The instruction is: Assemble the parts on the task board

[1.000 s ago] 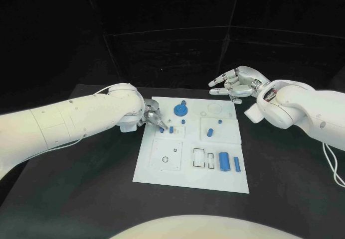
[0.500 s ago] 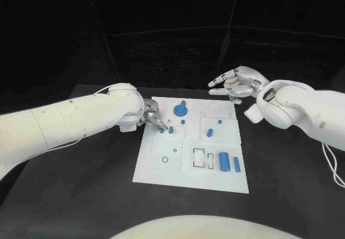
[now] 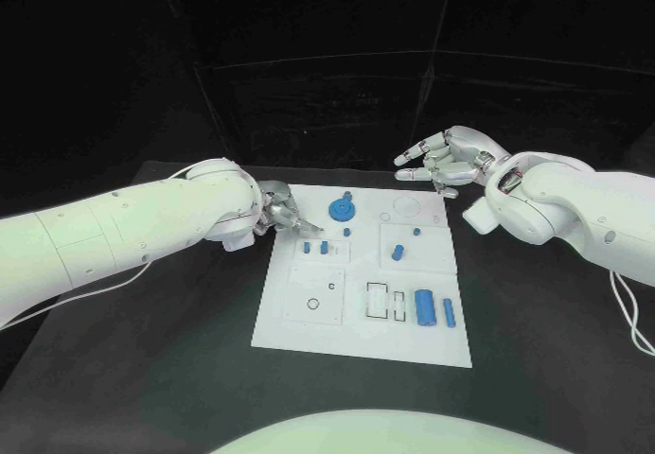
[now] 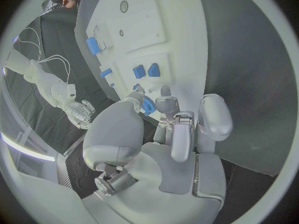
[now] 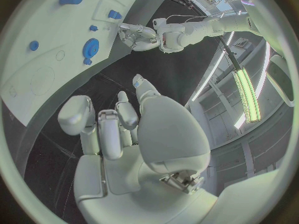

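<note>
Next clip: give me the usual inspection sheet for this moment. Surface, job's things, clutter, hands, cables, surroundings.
Surface: black table, with the white task board lying flat at its middle.
Job's things: round blue part near the board's far edge; two small blue parts side by side on an oblong plate; blue cylinder in the near right area.
Clutter: nothing seen.
Hands: left hand at the board's far left corner, holding nothing that shows; right hand raised beyond the far right corner, fingers apart, empty.
Cables: white cable along the right arm.
Surroundings: dark backdrop behind the table.
</note>
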